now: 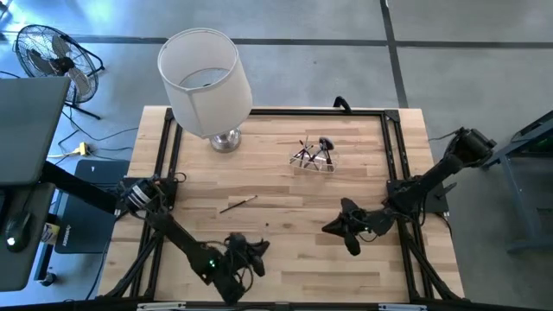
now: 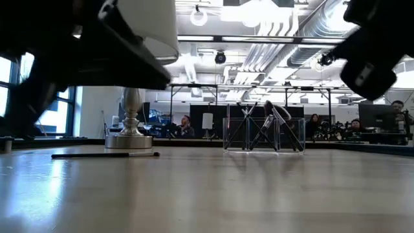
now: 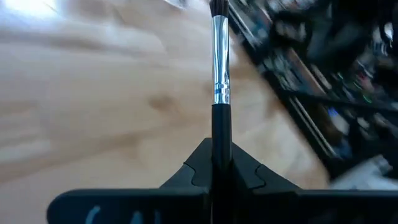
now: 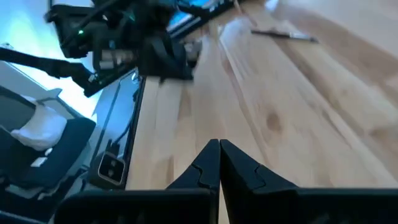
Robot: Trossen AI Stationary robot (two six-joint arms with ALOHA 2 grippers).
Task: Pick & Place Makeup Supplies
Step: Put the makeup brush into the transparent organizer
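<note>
My left gripper (image 3: 221,149), near the table's front edge (image 1: 257,250), is shut on a makeup brush (image 3: 221,93) with a black handle and a silver ferrule (image 3: 221,62). My right gripper (image 4: 219,146) hovers shut over the table's right part (image 1: 330,228) with nothing in it. Another thin makeup pencil (image 1: 238,204) lies flat on the wood, also seen in the low view (image 2: 107,155) and the right wrist view (image 4: 283,34). Several more makeup supplies lean inside a clear container (image 1: 313,157) (image 2: 264,134) at the far middle. My left gripper pinches the brush's black handle (image 3: 221,127) between its two fingers. The brush lies along the fingers and sticks out forward past their tips, ferrule end away from the gripper. It is held above the wooden table top, lifted clear.
A lamp with a white shade (image 1: 207,82) and a metal base (image 2: 129,139) stands at the far left of the table. A black frame (image 1: 393,147) runs along the table's edges. Bare wood (image 1: 285,259) lies between the two grippers.
</note>
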